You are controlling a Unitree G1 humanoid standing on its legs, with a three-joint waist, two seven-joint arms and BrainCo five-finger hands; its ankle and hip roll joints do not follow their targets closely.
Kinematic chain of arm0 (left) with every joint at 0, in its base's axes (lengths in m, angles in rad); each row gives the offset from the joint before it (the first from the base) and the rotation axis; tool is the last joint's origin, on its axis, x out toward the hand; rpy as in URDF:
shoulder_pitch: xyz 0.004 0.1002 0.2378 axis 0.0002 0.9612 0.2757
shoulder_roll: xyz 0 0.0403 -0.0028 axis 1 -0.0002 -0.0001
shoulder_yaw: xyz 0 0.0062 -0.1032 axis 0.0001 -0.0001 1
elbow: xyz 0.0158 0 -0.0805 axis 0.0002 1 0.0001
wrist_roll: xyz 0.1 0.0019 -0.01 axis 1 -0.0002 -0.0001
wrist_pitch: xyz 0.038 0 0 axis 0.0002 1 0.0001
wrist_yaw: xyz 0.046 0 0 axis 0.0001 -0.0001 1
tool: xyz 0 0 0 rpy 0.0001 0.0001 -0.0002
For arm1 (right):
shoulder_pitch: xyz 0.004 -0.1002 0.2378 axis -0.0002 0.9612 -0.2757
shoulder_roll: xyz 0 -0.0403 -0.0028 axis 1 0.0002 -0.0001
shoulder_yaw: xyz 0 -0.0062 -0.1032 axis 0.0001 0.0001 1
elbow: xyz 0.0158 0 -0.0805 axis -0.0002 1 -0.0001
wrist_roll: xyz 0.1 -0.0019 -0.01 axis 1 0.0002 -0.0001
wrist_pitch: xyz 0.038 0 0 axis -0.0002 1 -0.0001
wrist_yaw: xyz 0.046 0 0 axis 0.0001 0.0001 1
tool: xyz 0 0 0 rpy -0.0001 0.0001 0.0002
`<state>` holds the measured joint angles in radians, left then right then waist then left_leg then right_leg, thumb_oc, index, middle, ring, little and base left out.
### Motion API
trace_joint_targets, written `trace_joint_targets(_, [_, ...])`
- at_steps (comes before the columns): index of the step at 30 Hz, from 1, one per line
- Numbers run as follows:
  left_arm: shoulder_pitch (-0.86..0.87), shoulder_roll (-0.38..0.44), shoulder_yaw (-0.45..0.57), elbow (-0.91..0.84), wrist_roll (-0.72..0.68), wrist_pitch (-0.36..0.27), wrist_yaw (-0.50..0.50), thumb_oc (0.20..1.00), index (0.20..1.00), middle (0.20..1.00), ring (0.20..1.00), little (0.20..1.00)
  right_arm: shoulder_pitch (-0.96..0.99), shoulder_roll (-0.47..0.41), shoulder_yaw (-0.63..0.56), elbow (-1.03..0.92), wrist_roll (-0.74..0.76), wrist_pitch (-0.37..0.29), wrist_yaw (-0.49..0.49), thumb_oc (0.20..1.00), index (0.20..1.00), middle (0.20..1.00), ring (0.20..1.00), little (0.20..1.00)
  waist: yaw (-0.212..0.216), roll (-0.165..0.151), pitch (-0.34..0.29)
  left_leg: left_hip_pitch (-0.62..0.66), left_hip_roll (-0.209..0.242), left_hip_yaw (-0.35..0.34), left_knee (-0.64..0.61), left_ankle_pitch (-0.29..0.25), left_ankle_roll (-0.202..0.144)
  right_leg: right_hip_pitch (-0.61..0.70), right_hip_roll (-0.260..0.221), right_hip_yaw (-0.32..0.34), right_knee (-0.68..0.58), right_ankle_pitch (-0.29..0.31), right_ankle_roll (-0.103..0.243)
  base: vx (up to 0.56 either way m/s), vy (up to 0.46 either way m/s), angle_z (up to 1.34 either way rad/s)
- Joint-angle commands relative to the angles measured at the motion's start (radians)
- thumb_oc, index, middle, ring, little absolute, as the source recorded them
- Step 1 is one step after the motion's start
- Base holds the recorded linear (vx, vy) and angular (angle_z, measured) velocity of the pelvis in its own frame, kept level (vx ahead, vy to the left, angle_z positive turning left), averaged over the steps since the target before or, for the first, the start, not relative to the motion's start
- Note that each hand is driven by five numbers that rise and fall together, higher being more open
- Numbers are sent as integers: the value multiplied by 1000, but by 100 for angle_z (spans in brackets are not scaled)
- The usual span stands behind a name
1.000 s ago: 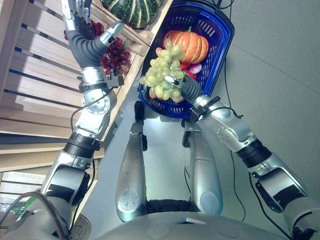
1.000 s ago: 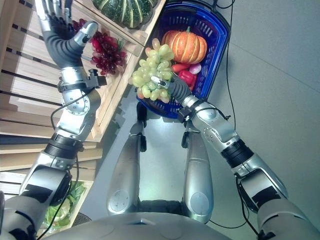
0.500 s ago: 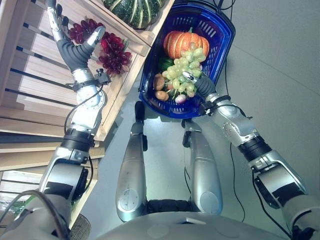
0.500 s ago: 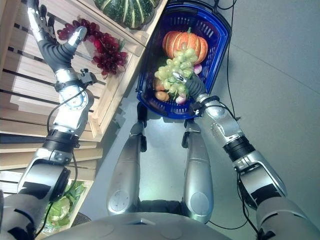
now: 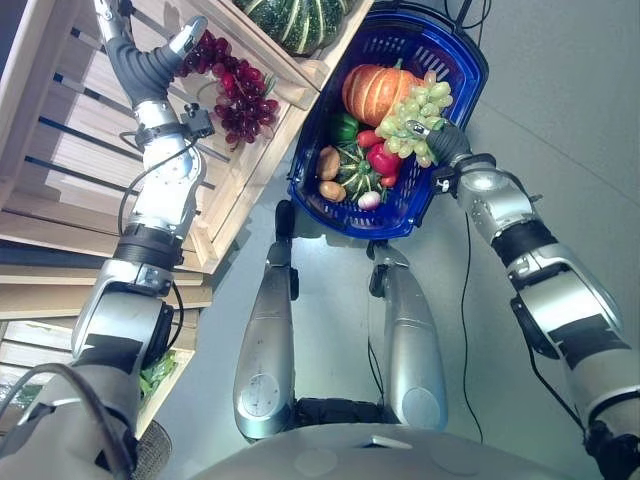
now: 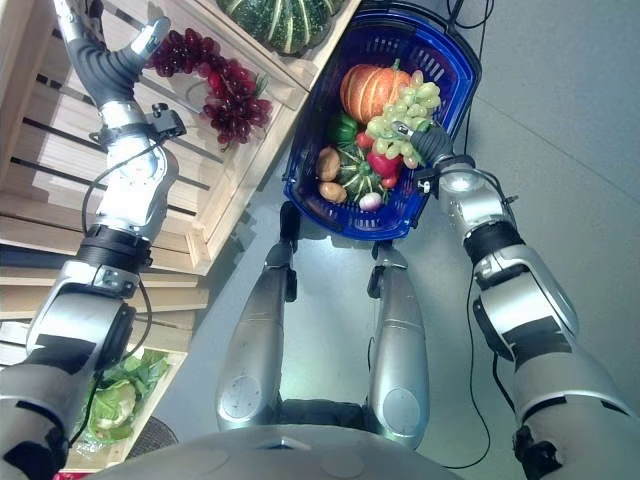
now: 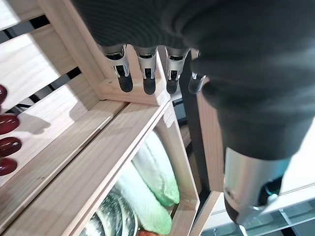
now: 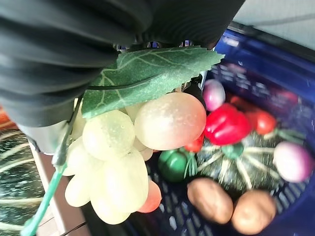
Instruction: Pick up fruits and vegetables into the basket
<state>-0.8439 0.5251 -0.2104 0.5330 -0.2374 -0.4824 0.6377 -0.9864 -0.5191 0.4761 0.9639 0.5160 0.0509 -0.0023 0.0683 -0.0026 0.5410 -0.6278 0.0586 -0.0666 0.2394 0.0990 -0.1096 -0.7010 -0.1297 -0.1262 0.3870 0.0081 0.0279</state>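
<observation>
Over the blue basket [image 5: 455, 60] is where my right hand [image 5: 443, 143] has ended up, fingers wrapped round the stalk end of a bunch of green grapes [image 5: 415, 108], so it's grasping them and they hang above the basket's far-right side, just beside the orange pumpkin [image 5: 378, 92] that already sits inside. From my right wrist camera the grapes [image 8: 128, 147] dangle right under the hand with a green leaf [image 8: 147, 73] on top of them, and past them I can see the stuff lying in the basket: a red pepper [image 8: 227, 123], a green pepper [image 8: 173, 164], a small striped green squash [image 8: 236, 167], a couple of brown potatoes [image 8: 210, 200] and a pinkish onion-looking thing [image 8: 290, 161]. Same pile shows from my head camera, red pepper [image 5: 383, 160] in the middle, potatoes [image 5: 329, 163] on the near-left side. My left hand [image 5: 140, 50] is way off to the left, up at the wooden shelf [image 5: 60, 150], fingers straight and holding nothing, thumb sitting just next to a bunch of dark red grapes [image 5: 235, 90] lying on the shelf. A big striped green pumpkin [image 5: 300, 18] sits in the crate above those. Lower down on the shelving, my left wrist camera picks up some pale green cabbage [image 7: 152, 172] in a wooden crate [image 7: 182, 162]
</observation>
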Motion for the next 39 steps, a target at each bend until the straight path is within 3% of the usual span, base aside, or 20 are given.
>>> trace_joint_targets(1, [-45,28,-6,7,-13,-31,-10,1000,1000,1000,1000,1000,-64,1,1,22,-74,1,9,200,200,200,200,200,7,34,-21,-45,-114,48,75,-82,56,35,73,-66,28,-91,0,0,-25,3])
trace_joint_targets(2, [-50,27,-9,8,-5,-29,-11,1000,1000,1000,1000,1000,-80,3,4,42,-86,12,8,200,200,200,200,200,11,35,-21,-47,-114,46,76,-82,57,33,74,-67,29,-91,0,0,-27,6])
trace_joint_targets(3, [-55,28,-13,10,1,-27,-13,1000,1000,1000,1000,1000,-97,5,6,63,-86,25,6,272,272,272,272,272,15,35,-21,-50,-115,46,77,-82,57,30,73,-70,32,-90,0,2,-22,10])
trace_joint_targets(4, [-58,28,-17,12,5,-26,-17,1000,1000,1000,1000,1000,-108,7,6,79,-85,33,4,410,410,410,410,410,18,36,-21,-50,-115,45,77,-82,58,29,73,-72,33,-90,0,7,-21,14])
trace_joint_targets(5, [-61,28,-21,16,16,-21,-22,1000,1000,1000,1000,1000,-122,9,3,105,-88,40,3,661,661,661,661,661,22,37,-21,-51,-116,43,76,-81,59,28,73,-74,34,-90,1,11,-18,13])
trace_joint_targets(6, [-64,29,-28,23,39,-11,-27,1000,1000,1000,1000,1000,-139,11,0,132,-91,52,2,1000,1000,1000,1000,1000,26,39,-21,-53,-118,42,76,-80,59,26,73,-76,36,-90,1,12,-14,8])
trace_joint_targets(11, [-92,73,-85,75,241,136,34,1000,1000,1000,1000,1000,-182,15,-3,192,-103,70,-27,1000,1000,1000,1000,1000,34,53,-21,-64,-121,40,75,-73,62,11,73,-77,44,-86,2,4,-1,1])
trace_joint_targets(14, [-102,109,-127,118,329,185,70,1000,1000,1000,1000,1000,-185,6,3,198,-111,80,-24,1000,1000,1000,1000,1000,31,60,-21,-67,-122,44,77,-71,62,4,71,-77,46,-85,3,5,39,1])
trace_joint_targets(25, [-100,163,-230,283,545,320,119,1000,1000,1000,1000,1000,-172,-9,27,206,-143,68,-81,1000,1000,1000,1000,1000,14,82,-21,-76,-115,63,73,-62,63,-15,71,-64,43,-77,0,-5,46,0])
trace_joint_targets(36, [-174,212,-362,400,776,388,131,1000,1000,1000,1000,1000,-155,-38,55,178,-142,51,-95,1000,1000,1000,1000,1000,-24,95,-21,-88,-104,89,61,-51,58,-39,73,-41,36,-69,0,-8,63,-6])
trace_joint_targets(39, [-192,220,-400,424,834,405,144,1000,1000,1000,1000,1000,-137,-43,49,183,-138,21,-102,1000,1000,1000,1000,1000,-36,105,-21,-88,-102,93,59,-49,58,-46,75,-31,38,-68,-1,4,84,-3])
